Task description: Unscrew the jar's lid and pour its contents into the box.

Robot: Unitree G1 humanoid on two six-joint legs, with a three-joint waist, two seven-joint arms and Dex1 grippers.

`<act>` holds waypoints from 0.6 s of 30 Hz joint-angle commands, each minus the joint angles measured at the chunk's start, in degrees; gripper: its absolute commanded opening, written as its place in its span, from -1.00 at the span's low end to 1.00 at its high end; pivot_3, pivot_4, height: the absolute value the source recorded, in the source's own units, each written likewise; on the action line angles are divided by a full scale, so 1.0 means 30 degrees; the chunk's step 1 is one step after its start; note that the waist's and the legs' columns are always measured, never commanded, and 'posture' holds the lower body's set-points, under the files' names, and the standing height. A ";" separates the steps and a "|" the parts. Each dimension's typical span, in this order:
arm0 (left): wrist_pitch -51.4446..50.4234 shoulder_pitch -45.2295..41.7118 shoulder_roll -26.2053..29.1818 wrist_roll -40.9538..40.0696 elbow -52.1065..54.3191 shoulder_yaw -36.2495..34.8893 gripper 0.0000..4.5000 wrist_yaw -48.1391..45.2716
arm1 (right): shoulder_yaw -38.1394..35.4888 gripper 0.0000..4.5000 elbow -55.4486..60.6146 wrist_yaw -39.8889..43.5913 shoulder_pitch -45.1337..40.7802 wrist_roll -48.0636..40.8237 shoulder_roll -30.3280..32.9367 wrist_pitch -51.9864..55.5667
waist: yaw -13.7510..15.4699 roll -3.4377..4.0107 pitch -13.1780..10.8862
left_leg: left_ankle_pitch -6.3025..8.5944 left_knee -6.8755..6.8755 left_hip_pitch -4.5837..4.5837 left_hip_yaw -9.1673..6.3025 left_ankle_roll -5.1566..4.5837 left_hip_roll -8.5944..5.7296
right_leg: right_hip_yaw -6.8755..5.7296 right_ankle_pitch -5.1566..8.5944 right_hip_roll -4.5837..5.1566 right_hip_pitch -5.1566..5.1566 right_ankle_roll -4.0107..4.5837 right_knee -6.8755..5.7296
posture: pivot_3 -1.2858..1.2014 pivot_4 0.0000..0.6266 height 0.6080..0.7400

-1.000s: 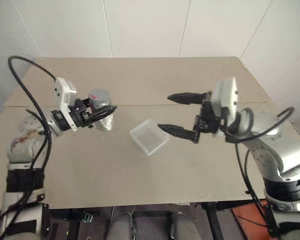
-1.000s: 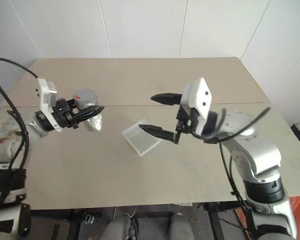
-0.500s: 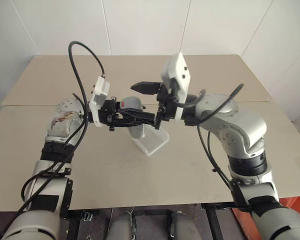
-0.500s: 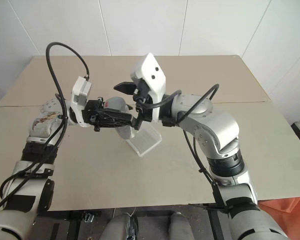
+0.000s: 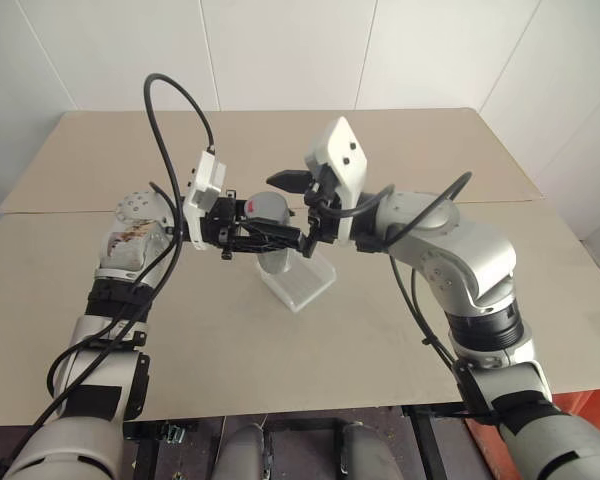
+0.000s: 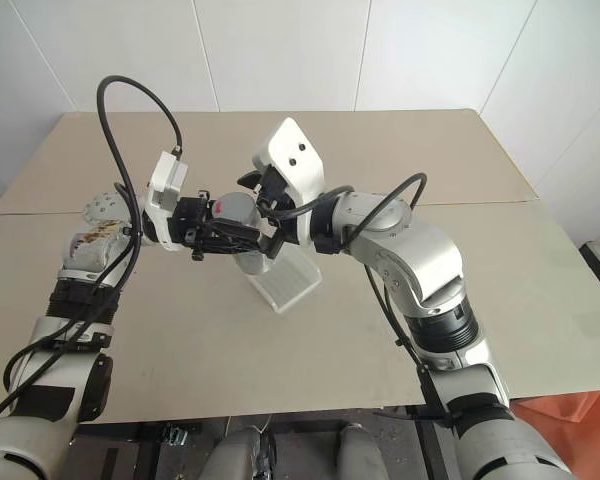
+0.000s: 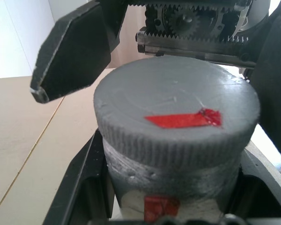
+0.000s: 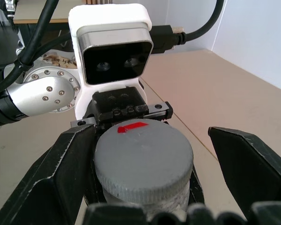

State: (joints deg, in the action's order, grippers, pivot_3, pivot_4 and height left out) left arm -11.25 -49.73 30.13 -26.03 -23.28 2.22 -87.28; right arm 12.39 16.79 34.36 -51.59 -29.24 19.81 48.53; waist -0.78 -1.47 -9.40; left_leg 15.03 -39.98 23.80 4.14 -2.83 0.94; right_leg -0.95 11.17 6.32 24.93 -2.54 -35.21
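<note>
One jar [image 5: 272,248] with one grey lid [image 7: 175,110], bearing one red mark on top. One clear box [image 5: 305,285] on one table [image 5: 400,150]. Two grippers: left gripper [image 5: 280,238], right gripper [image 5: 292,212].

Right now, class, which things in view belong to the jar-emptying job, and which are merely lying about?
Belong to the job:
jar, gripped by the left claw
lid, still on, between the open right claw fingers
box

Lying about:
Nothing loose; just the table itself.
</note>
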 commanded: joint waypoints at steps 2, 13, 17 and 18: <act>0.0047 -0.0141 0.0266 -0.0070 0.0922 -0.0253 0.17 -0.0033 | -0.0369 1.00 0.0275 0.0251 -0.0423 0.0125 0.0012 -0.0232 | 0.0002 0.0000 0.0000 | 0.0000 0.0000 0.0000 -0.0001 0.0000 0.0000 | 0.0000 0.0000 0.0000 0.0000 0.0000 0.0000 | 0.03 -0.52 1.00; -0.0185 0.0015 0.0330 -0.0122 0.1316 -0.0309 -0.09 0.0301 | -0.0754 1.00 0.0292 0.0718 -0.0364 0.0008 -0.0060 -0.0251 | 0.0002 0.0000 0.0000 | -0.0001 0.0000 0.0000 -0.0005 0.0001 -0.0001 | 0.0003 0.0000 0.0000 0.0003 -0.0001 -0.0004 | 0.03 -0.52 1.00; -0.0196 0.0009 0.0363 -0.0142 0.1375 -0.0299 -0.09 0.0236 | -0.0843 1.00 0.0077 0.0705 -0.0438 0.0041 -0.0215 -0.0273 | -0.0003 0.0000 0.0000 | -0.0001 0.0000 0.0000 -0.0005 0.0002 -0.0001 | 0.0002 0.0000 0.0000 0.0004 -0.0001 -0.0005 | 0.03 -0.52 1.00; -0.0207 0.0002 0.0376 -0.0140 0.1378 -0.0293 -0.09 0.0214 | -0.0911 1.00 0.0010 0.0691 -0.0484 -0.0013 -0.0285 -0.0241 | -0.0004 0.0000 0.0000 | -0.0002 0.0000 0.0000 -0.0005 0.0003 -0.0001 | 0.0003 0.0000 0.0000 0.0004 -0.0001 -0.0006 | 0.03 -0.52 1.00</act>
State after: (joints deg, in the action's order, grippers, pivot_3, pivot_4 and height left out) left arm -11.81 -49.26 30.64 -25.91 -21.16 2.17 -86.45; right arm 11.64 16.14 36.27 -51.59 -28.52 19.23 48.53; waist -0.79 -1.47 -9.40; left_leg 15.03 -39.98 23.80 4.13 -2.82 0.93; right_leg -0.94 11.17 6.32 24.95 -2.54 -35.23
